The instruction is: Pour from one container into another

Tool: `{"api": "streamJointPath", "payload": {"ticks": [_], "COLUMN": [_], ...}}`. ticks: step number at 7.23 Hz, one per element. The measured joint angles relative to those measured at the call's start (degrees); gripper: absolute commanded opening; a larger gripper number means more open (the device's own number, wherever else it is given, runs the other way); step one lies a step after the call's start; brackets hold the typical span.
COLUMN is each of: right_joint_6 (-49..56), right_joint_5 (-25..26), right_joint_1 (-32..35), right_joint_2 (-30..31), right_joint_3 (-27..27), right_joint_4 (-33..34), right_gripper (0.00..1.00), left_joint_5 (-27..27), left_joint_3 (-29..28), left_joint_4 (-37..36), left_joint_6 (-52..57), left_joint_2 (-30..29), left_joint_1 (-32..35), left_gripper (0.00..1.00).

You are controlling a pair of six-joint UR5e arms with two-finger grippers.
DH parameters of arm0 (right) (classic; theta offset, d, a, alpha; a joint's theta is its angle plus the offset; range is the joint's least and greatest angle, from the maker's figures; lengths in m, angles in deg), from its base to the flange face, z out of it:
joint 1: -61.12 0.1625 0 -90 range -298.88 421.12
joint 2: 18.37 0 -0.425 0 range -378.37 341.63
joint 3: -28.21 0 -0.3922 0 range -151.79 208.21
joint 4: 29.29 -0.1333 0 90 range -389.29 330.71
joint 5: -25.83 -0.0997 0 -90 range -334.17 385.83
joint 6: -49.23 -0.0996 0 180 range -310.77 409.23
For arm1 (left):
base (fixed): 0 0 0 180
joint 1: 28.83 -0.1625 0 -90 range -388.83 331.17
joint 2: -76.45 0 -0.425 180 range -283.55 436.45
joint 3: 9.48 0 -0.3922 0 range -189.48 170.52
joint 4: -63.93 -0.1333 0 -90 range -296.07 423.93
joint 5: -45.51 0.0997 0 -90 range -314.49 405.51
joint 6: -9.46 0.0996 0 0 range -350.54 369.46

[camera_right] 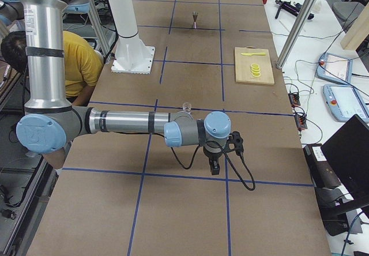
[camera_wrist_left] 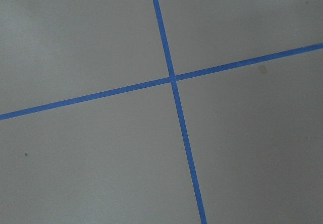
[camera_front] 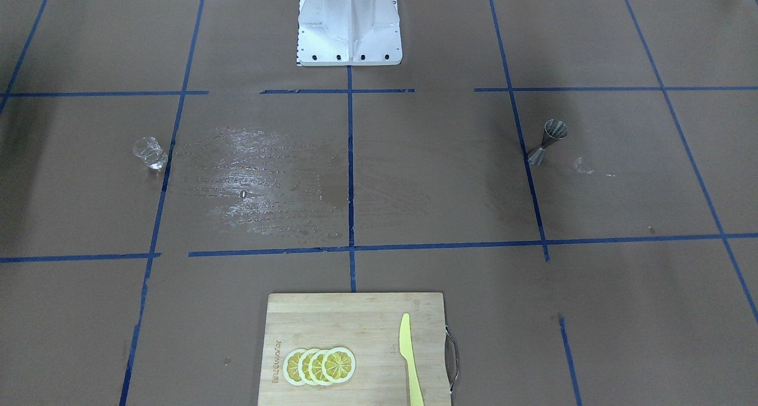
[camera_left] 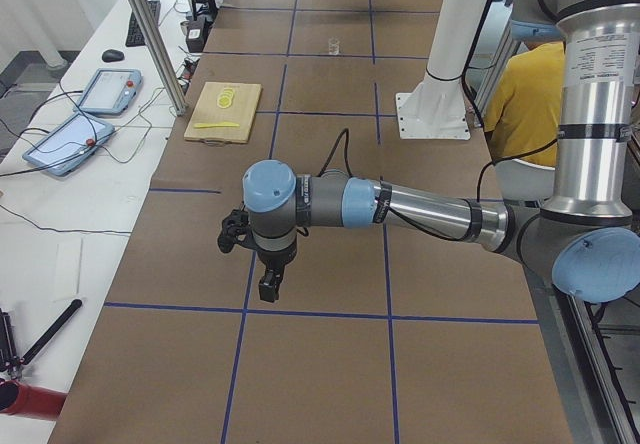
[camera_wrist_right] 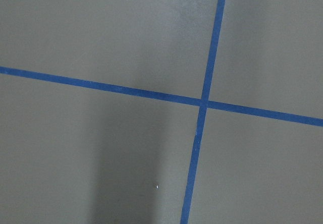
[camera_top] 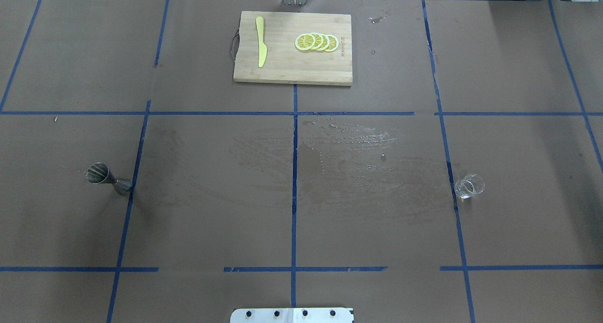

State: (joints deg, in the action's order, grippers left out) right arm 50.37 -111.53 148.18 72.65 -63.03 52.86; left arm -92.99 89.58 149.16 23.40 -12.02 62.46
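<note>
Glass cup (camera_top: 469, 186): stands robot-side of the cutting board (camera_top: 292, 76), well off to its right; I can't see if it holds liquid.
Jigger (camera_top: 107, 178): upright, robot-side of the board, well off to its left.
Left gripper (camera_left: 268, 294): hangs far from the board; I can't tell its finger spread.
Right gripper (camera_right: 214, 169): likewise, spread unreadable.
Wet patch (camera_top: 358, 149): glistens just robot-side of the board.
Risk: slick glass may slip in a pinch, and the narrow-waisted jigger could topple if nudged while pouring.
</note>
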Motion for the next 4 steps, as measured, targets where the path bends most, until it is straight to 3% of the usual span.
{"api": "streamJointPath", "payload": {"ticks": [4], "right_joint_6": [-0.1], "right_joint_5": [-0.1], "right_joint_1": [0.3], "right_joint_2": [0.2], "right_joint_3": [-0.3], "right_joint_4": [-0.6], "right_gripper": [1.00], "left_joint_5": [-1.0], "left_joint_3": [-3.2], "left_joint_4": [8.2], "left_joint_6": [0.6], "left_joint_2": [0.6], "left_joint_1": [-2.2], "left_gripper": [1.00]}}
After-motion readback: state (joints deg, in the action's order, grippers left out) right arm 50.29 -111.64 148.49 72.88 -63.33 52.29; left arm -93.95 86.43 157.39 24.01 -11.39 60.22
